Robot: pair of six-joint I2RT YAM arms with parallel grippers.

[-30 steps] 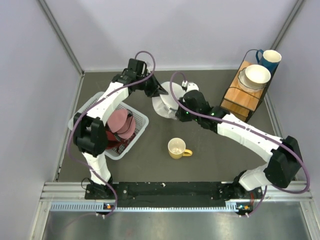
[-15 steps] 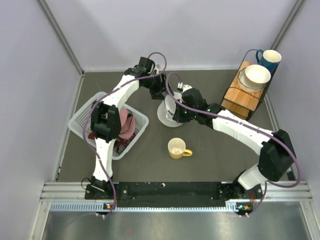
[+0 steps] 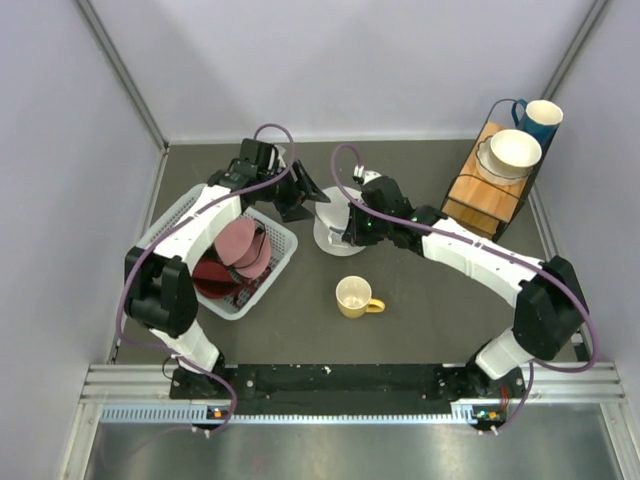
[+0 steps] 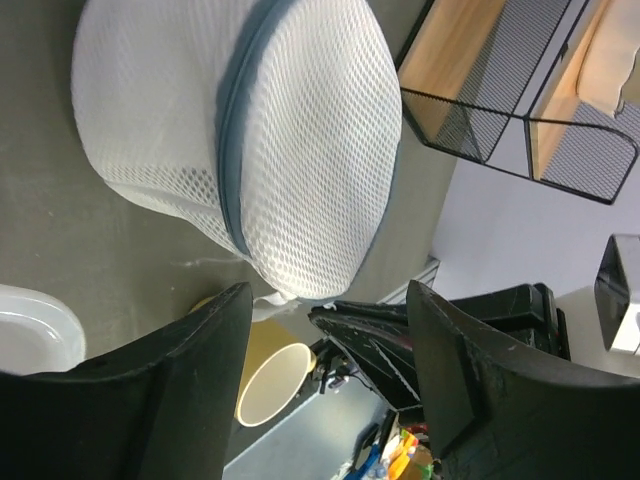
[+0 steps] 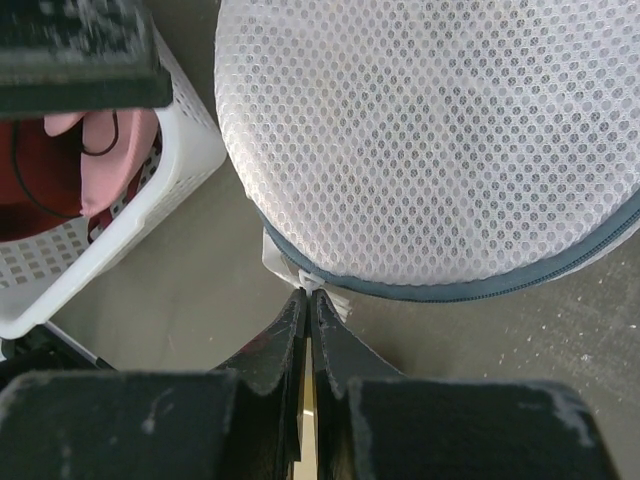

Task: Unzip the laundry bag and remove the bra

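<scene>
- Laundry bag (image 3: 333, 222) sits on the desk near the middle of the back edge. The basket (image 3: 290, 238) is on its left and the wooden stand (image 3: 478, 200) is in the back right corner. The mug (image 3: 352, 296) is closer to me and not touching the bag.
- Right gripper (image 5: 307, 292): closed, with the tips pinched together at the white tab (image 5: 333, 302) on the zip (image 5: 480, 291), at the bag's lower rim. It looks like it has the tab, but I can't confirm how much is between the pads.
- Left gripper (image 4: 330, 295): wide open and holding nothing. It hovers just beside the bag on the back-left side. I can't tell if it touches.
- Handling, my read: the bag is light, soft mesh with a springy dome. It has no weight to resist a zip pull, so I expect it to slide or fold across the desk instead of opening.
- Counter-hold: I'd put the left gripper on the seam right next to the zip, close to the tab. The middle of the dome would just dent.
- The tab is small and thin, so it will likely slip if I pull off-axis. I'd pull along the curve of the zip.
- The mesh may snag on the fingertips, so I'd go easy.
- Bra: I can't make it out through the mesh.
</scene>
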